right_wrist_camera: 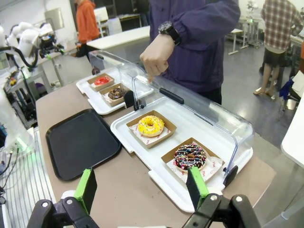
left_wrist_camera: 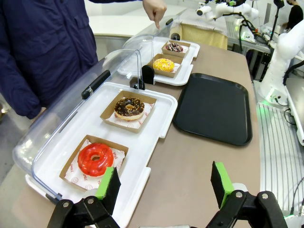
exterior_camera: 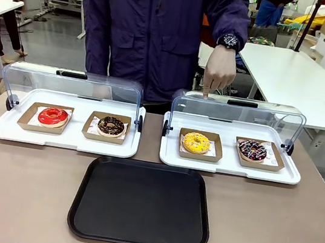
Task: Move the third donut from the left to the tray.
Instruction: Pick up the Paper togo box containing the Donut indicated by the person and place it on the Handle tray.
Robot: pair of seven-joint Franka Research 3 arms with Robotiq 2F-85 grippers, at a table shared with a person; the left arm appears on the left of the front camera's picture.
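The third donut from the left [exterior_camera: 196,142] has yellow icing with sprinkles and lies in a brown cardboard holder, on the left half of the right white display tray; it appears too in the left wrist view [left_wrist_camera: 163,64] and the right wrist view [right_wrist_camera: 150,125]. The black tray [exterior_camera: 141,203] lies in front of both display trays, also seen from the wrists [left_wrist_camera: 214,106] [right_wrist_camera: 80,141]. My left gripper [left_wrist_camera: 165,184] hovers open above the table near the red donut [left_wrist_camera: 95,158]. My right gripper [right_wrist_camera: 142,187] stands open near the sprinkled chocolate donut [right_wrist_camera: 190,156].
A person stands at the far side, one finger [exterior_camera: 205,91] pointing down on the right display tray's raised clear lid [exterior_camera: 237,111]. The left display tray [exterior_camera: 65,137] holds a red donut [exterior_camera: 52,116] and a chocolate donut [exterior_camera: 111,125]. Both lids are open.
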